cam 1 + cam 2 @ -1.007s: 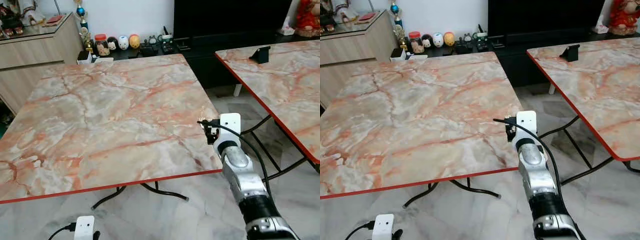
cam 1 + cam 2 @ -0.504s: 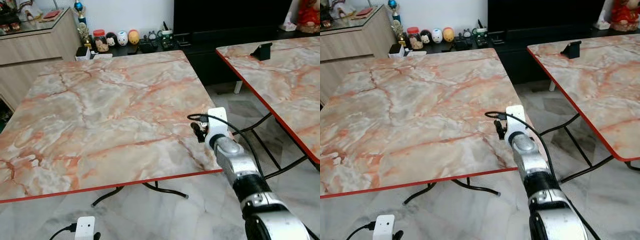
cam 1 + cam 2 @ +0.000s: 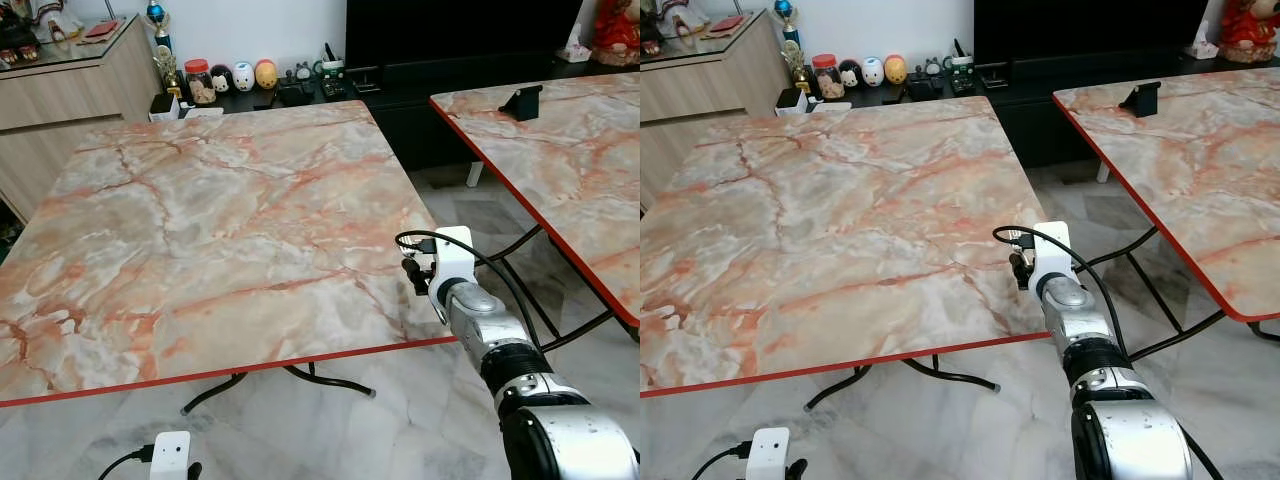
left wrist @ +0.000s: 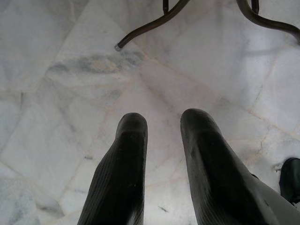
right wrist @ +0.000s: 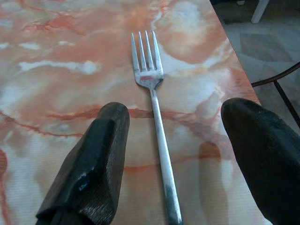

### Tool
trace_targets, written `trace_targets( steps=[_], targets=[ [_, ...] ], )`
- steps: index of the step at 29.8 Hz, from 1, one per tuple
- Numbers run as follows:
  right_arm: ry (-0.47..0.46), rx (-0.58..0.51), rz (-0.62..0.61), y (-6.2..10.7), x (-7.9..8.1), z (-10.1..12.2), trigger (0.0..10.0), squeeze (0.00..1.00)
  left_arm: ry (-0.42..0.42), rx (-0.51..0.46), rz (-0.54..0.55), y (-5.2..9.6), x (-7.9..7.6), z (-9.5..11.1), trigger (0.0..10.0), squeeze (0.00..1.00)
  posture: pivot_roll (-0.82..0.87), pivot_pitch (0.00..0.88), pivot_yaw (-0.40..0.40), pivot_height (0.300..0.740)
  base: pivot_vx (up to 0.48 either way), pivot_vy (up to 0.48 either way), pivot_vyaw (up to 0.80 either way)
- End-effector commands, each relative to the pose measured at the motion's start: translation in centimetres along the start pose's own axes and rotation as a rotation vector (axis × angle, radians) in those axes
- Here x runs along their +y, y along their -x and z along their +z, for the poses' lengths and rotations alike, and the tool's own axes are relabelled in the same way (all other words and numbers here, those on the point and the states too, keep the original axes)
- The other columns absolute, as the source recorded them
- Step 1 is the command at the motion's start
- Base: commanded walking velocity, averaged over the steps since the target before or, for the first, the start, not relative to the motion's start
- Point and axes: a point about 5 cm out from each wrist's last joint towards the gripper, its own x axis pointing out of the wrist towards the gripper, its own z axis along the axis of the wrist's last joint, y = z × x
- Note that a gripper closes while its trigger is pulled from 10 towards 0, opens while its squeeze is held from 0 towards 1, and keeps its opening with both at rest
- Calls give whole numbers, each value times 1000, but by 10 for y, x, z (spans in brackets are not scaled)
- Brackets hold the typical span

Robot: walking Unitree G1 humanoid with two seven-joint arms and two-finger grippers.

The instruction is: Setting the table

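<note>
Right gripper [image 5: 171, 140] wide open, holding nothing, straddling fork [image 5: 154, 117] near marble table [image 3: 200, 230] edge; a careless retract could knock it off. Left gripper [image 4: 164, 136] slightly parted, empty.

One fork [image 5: 157, 117] lies on the marble top, and it is the single piece of cutlery to be counted. Two marble-topped tables stand in the room, the near table [image 3: 220, 230] and a second table [image 3: 570, 170] to the robot's right, with one small black stand [image 3: 521, 103] on the second. On the low shelf behind sit three round egg-like figures [image 3: 244, 76], one red-lidded jar [image 3: 201, 82] and one trophy [image 3: 160, 22], though the clutter beside them is too small to count.
</note>
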Motion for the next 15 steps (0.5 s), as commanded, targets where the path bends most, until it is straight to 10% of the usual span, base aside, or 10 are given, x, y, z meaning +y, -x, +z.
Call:
trace_targets(
  steps=[1,9,15],
  targets=[
    [-10,-37,2,-1,0,12,10000,0,-11,16,6,1,2,-3,10000,0,-66,0,61,740,0,0,0],
    [-16,-172,-1,0,1,29,10000,0,-6,9,9,1,2,-2,10000,0,-62,0,58,740,0,0,0],
    [-23,-521,-73,17,-1,59,10000,0,-2,6,15,1,3,-4,10000,0,-63,0,54,740,0,0,0]
  ],
)
